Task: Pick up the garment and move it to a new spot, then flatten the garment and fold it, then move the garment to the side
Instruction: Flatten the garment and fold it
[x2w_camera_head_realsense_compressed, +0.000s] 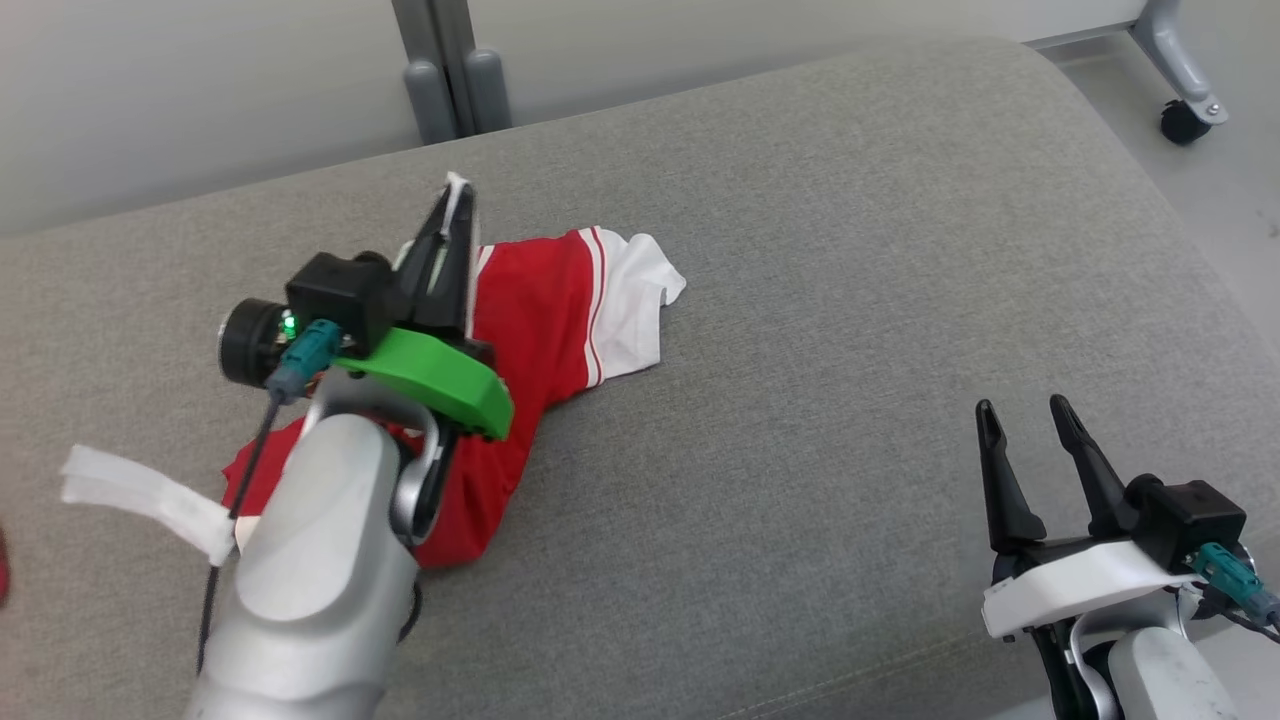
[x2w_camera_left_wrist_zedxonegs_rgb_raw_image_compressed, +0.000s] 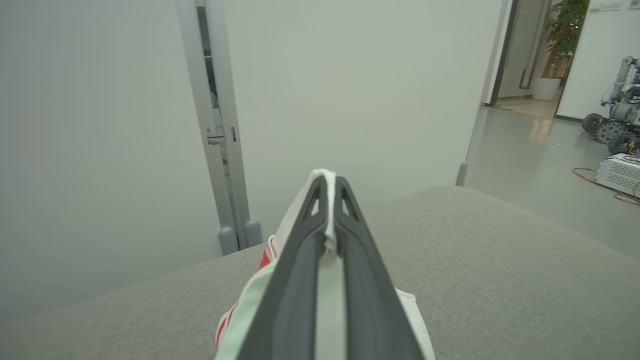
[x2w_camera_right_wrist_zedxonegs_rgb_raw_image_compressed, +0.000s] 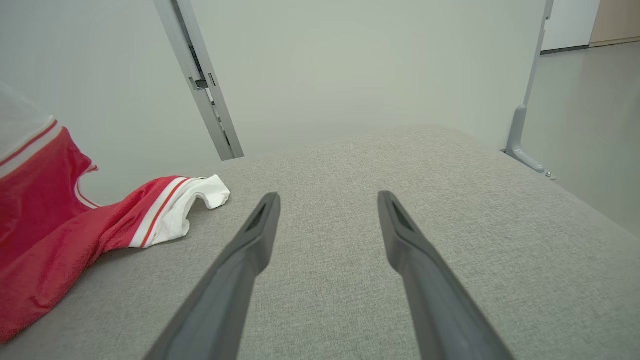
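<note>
The garment (x2w_camera_head_realsense_compressed: 545, 320) is a red shirt with white sleeves and striped trim, crumpled on the left part of the grey cushion (x2w_camera_head_realsense_compressed: 800, 300). My left gripper (x2w_camera_head_realsense_compressed: 458, 195) is shut on a white edge of the garment (x2w_camera_left_wrist_zedxonegs_rgb_raw_image_compressed: 327, 210) and holds it lifted above the cushion; the cloth hangs from the fingers. In the right wrist view the garment (x2w_camera_right_wrist_zedxonegs_rgb_raw_image_compressed: 60, 220) rises at the left, with one white sleeve (x2w_camera_right_wrist_zedxonegs_rgb_raw_image_compressed: 200, 200) resting on the cushion. My right gripper (x2w_camera_head_realsense_compressed: 1025, 415) stands open at the lower right, above bare cushion, with nothing between its fingers (x2w_camera_right_wrist_zedxonegs_rgb_raw_image_compressed: 250, 240).
A grey post (x2w_camera_head_realsense_compressed: 440, 60) and a pale wall stand behind the cushion. A caster wheel (x2w_camera_head_realsense_compressed: 1185, 120) stands on the floor at the far right. A strip of white tape (x2w_camera_head_realsense_compressed: 140, 495) hangs off my left forearm. The cushion's right half is bare.
</note>
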